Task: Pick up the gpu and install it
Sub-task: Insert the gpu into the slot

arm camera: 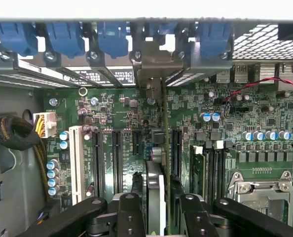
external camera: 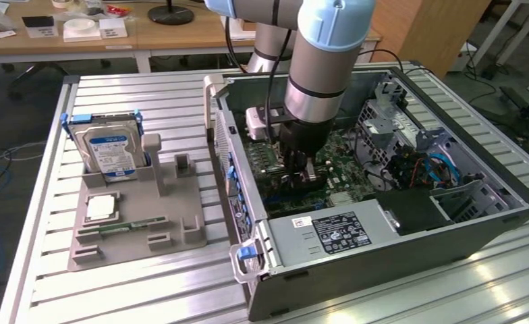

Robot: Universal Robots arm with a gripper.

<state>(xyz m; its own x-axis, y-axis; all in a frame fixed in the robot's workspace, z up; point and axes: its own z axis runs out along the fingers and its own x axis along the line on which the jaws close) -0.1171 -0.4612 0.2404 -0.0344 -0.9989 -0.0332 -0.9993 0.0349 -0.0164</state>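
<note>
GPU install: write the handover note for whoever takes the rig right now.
Hand: down inside the computer case, fingers on either side of the gpu; whether they grip it is not clear.
Gpu: standing on edge over the motherboard, lined up along its slots, bracket end toward the case's rear wall.
Done: card picked up and brought into the case.
Left: confirm it is fully seated.
Hard drive stands on the grey holder outside.

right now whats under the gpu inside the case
The gpu stands on edge between the gripper fingers, above the motherboard. Its lower edge and any slot beneath are hidden.
</note>
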